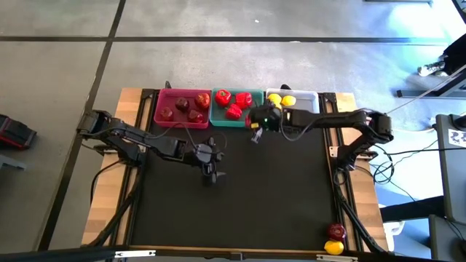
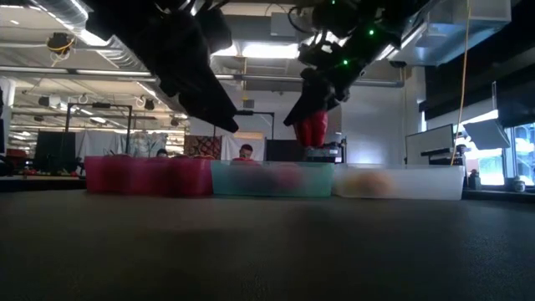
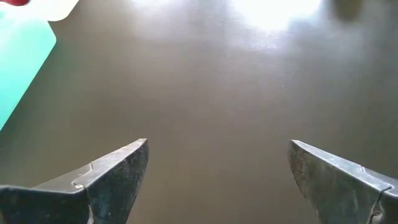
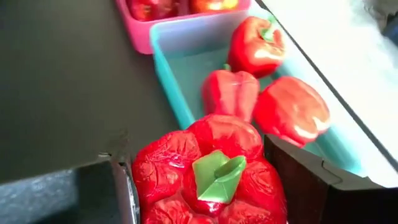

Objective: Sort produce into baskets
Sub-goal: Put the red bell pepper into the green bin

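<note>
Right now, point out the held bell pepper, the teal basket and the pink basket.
held bell pepper (image 4: 211, 168): right wrist view, its green stem.
teal basket (image 4: 165, 53): right wrist view, its near rim.
pink basket (image 1: 162, 120): high view, its corner rim.

Three baskets sit in a row at the table's top edge in the high view: apple basket (image 1: 162, 116) left, pepper basket (image 1: 218, 121) middle, lemon basket (image 1: 312, 95) right. An apple (image 1: 336, 231) and lemon (image 1: 334, 247) lie at lower right.

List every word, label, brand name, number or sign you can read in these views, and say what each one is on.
None can be read.
Markings on the white equipment at the table's right edge: too small to make out.
No label shows on the bell pepper or the teal basket.
</note>
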{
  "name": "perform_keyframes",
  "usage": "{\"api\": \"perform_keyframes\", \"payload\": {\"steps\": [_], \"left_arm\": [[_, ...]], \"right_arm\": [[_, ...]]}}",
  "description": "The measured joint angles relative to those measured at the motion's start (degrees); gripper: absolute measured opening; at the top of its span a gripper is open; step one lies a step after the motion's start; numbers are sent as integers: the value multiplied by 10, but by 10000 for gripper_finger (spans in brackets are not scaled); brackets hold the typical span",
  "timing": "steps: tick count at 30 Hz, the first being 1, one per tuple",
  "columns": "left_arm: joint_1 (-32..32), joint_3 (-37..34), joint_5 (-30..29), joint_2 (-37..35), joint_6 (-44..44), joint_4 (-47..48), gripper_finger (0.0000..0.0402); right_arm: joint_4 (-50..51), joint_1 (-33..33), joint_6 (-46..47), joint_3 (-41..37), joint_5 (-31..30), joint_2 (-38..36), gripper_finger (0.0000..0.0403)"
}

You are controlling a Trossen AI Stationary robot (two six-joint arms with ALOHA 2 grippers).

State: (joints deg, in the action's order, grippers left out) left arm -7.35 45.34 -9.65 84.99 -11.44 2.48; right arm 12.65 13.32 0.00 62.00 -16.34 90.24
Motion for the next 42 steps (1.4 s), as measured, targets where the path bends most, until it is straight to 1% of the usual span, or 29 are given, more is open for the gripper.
{"api": "perform_keyframes", "payload": {"steps": [4,8,13,18,23,29,42], "left_arm": [[-2,-5,0,0,1,-10,381],[-2,-37,0,0,-7,-48,381],[-1,-58,-1,0,-30,-50,381],[-1,-65,-1,0,-44,-52,381],[-1,-65,-6,0,-46,-52,381],[-1,-65,-7,0,-47,-52,381],[-1,-65,-10,0,-47,-53,381]], "right_arm": [[-3,38,1,0,25,0,221],[-11,67,1,0,44,0,221],[-25,96,1,0,61,8,221],[-37,121,1,0,65,33,221],[-71,147,1,0,65,66,221],[-101,157,1,0,69,101,221],[-101,156,1,0,66,155,221]]}}
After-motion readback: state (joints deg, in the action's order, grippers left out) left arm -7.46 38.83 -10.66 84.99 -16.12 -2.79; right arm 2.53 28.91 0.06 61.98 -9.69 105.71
